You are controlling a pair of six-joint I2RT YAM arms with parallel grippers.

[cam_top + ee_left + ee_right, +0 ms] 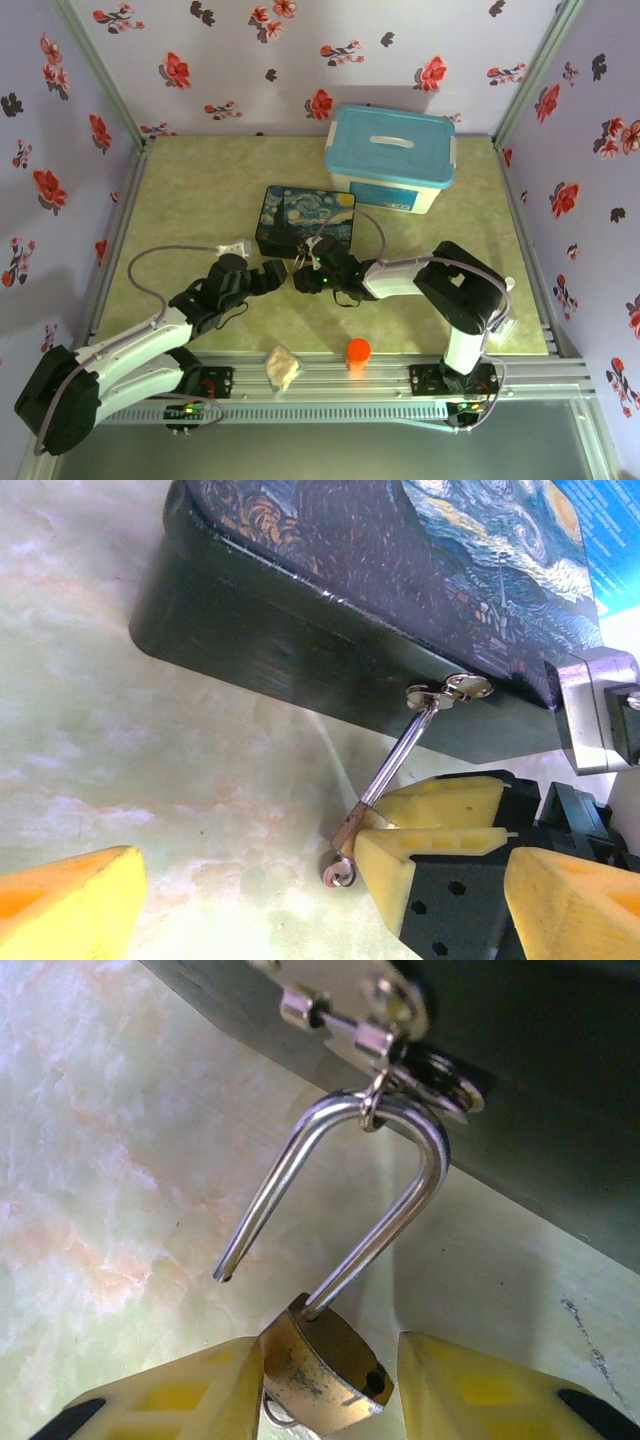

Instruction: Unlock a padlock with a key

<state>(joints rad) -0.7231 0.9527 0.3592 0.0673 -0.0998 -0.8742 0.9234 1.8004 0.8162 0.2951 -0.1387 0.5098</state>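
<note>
Between the pads point(190, 1400) of the right gripper point(330, 1385) — the padlock point(322, 1362), clamped by its body; left gripper point(278, 274) spread wide nearby.

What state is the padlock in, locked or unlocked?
Unlocked: on the padlock, one leg of the silver shackle hangs free outside the brass body, its tip bare; the other sits in it.

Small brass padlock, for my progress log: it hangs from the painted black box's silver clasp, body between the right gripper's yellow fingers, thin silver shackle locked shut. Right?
No. The right wrist view shows the thin silver shackle open, one leg free of the small brass padlock. It does hang from the silver clasp of the painted black box, between the fingers of the right gripper.
</note>
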